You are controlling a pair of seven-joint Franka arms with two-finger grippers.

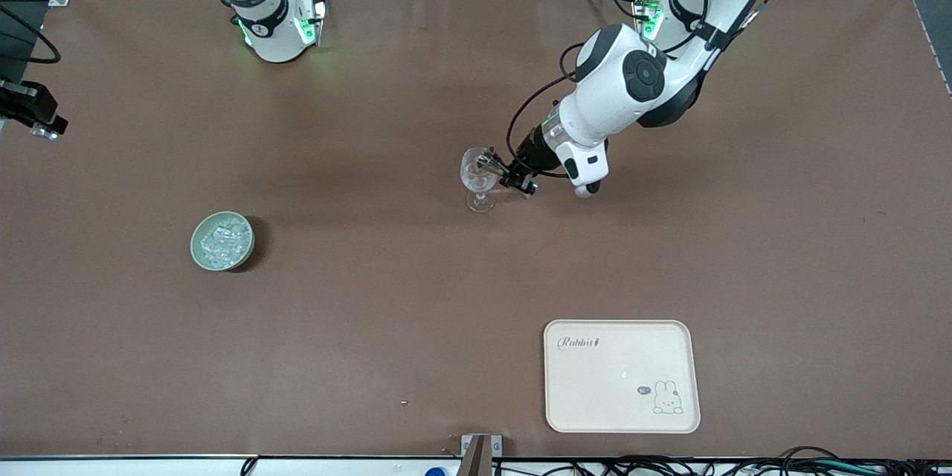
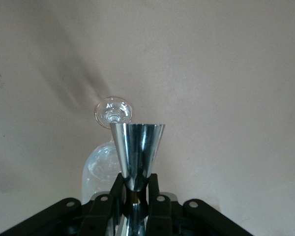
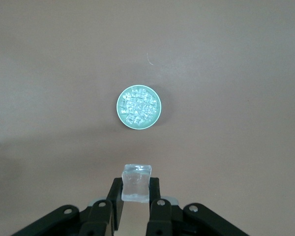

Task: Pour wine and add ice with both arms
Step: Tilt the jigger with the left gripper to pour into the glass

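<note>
The left gripper (image 1: 500,169) is clamped on a steel jigger (image 2: 136,153), tipped at the rim of the wine glass (image 1: 476,177) mid-table. The right gripper (image 3: 135,196), high over the table, pinches one ice cube (image 3: 136,182). The green bowl (image 1: 222,240) of ice (image 1: 224,236) sits at the glass's eight o'clock; a rabbit tray (image 1: 621,375) lies at its five.

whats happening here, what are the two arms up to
The left gripper is shut on a small metal jigger, held tipped at the rim of the wine glass standing mid-table, as if pouring. The right gripper is at the left edge of the front view; its wrist view shows it shut on one ice cube, high over the green bowl of ice toward the right arm's end. A cream tray lies nearer the front camera, nothing on it.
</note>
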